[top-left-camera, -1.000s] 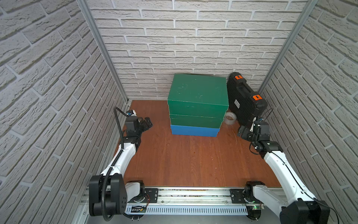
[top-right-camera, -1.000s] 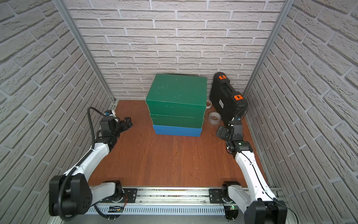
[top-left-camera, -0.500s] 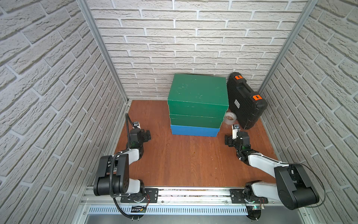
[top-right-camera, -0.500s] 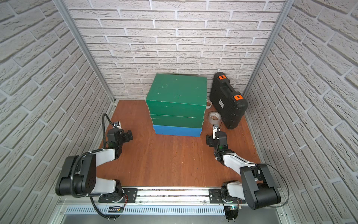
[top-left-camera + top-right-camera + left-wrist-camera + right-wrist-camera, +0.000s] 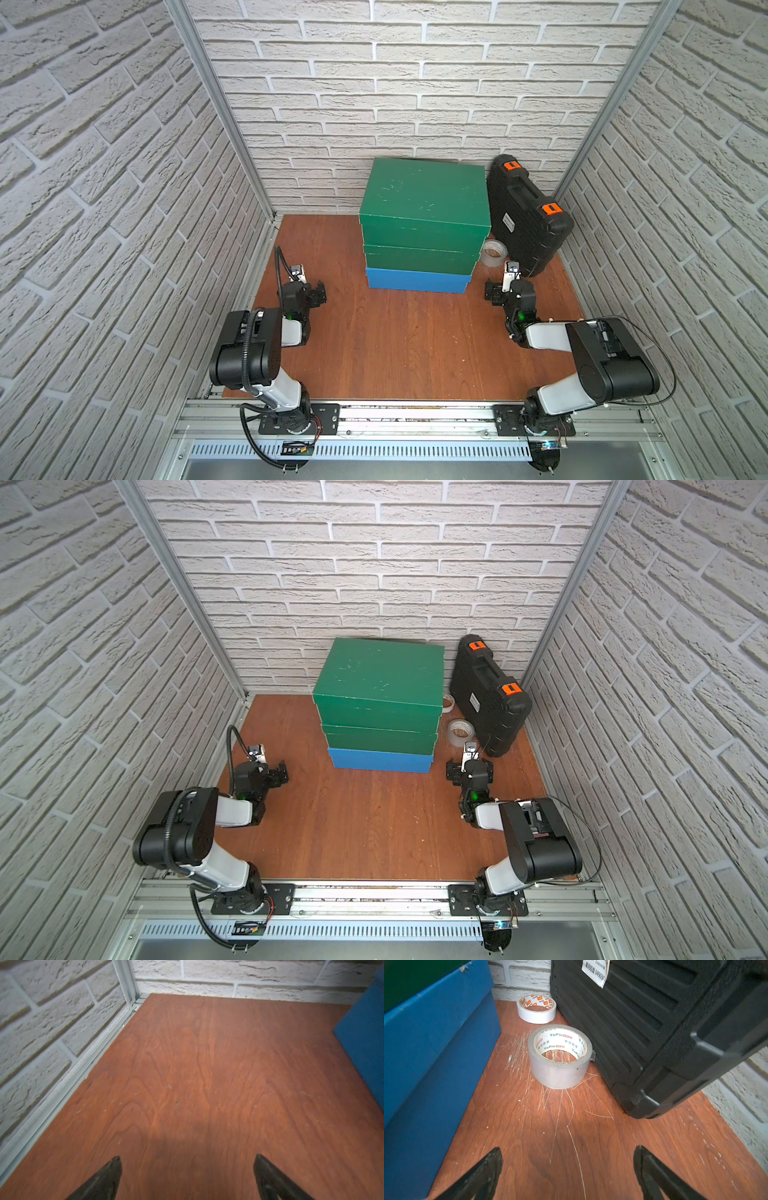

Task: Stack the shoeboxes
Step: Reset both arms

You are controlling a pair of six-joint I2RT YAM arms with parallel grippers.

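Observation:
The three shoeboxes stand in one stack at the back middle of the table. The blue shoebox (image 5: 417,280) is at the bottom, a green shoebox (image 5: 419,259) lies on it, and a second green shoebox (image 5: 424,199) is on top, sitting slightly askew. Both top views show the stack (image 5: 378,675). My left gripper (image 5: 318,293) is low over the table, left of the stack and apart from it. It is open and empty in the left wrist view (image 5: 187,1157), with the blue shoebox (image 5: 365,1043) off to one side. My right gripper (image 5: 493,291) is open and empty (image 5: 568,1149), beside the blue shoebox (image 5: 436,1053).
A black case with orange latches (image 5: 528,220) leans at the back right. A clear tape roll (image 5: 560,1057) and a white tape roll (image 5: 536,1008) lie between the case (image 5: 643,1022) and the stack. Brick walls close in three sides. The wooden table (image 5: 407,353) ends at a front rail.
Both arms' elbows have moved forward from the front rail and are now lower. Both grippers have come down low near the table, staying open. The stack has not moved.

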